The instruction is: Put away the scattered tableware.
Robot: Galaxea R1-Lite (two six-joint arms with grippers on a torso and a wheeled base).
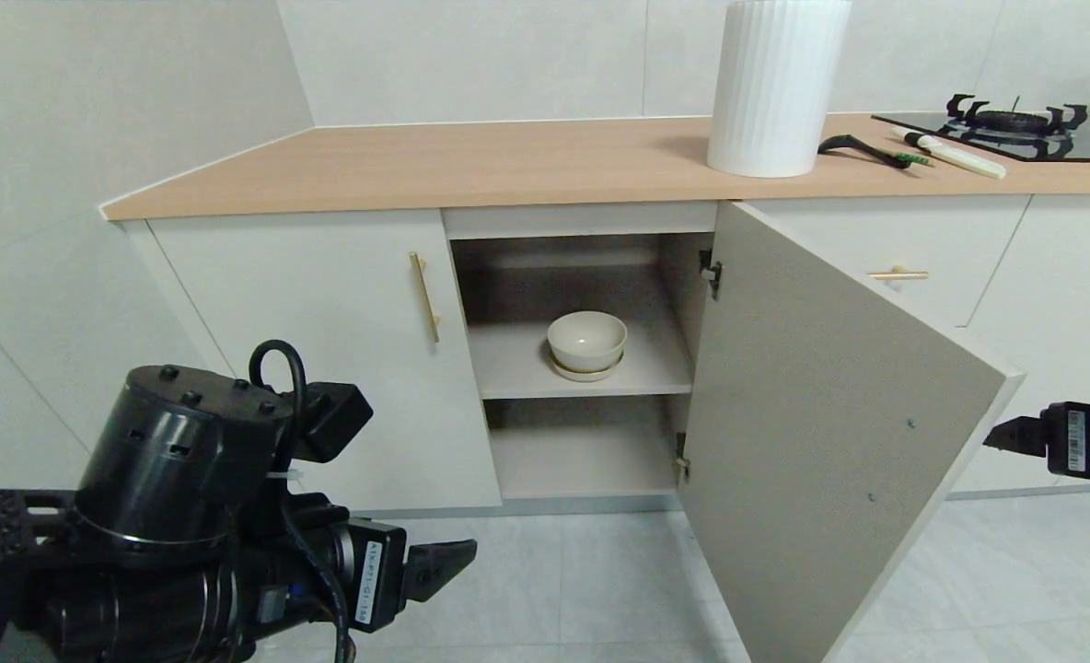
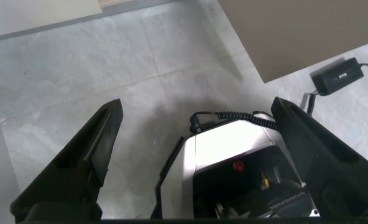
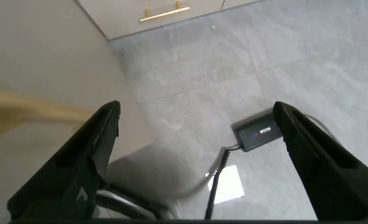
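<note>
Inside the cabinet (image 1: 508, 361), a round glossy bowl (image 1: 586, 339) tops a saucer (image 1: 584, 374) (left tool (image 2: 196, 104), right tool (image 3: 196, 106): gaping, empty).

1. Cabinet (image 1: 582, 221): the right-hand door (image 1: 821, 433) stands wide open, hinged on the opening's right side and angled out over the floor (image 1: 600, 571).
2. Upper shelf (image 1: 508, 364): 1 bowl (image 1: 586, 339) on a saucer (image 1: 584, 373) occupies the centre. Free shelf lies on both sides of it and behind.
3. Lower shelf (image 1: 582, 456): its full width is open to entry.
4. Closed left door (image 1: 324, 359): its handle (image 1: 423, 296) projects just beside the opening's left edge.
5. Right gripper (image 1: 1005, 435): the open door stands between it and the opening.
6. Left gripper (image 1: 434, 566): open floor lies between it and the cabinet front.
</note>
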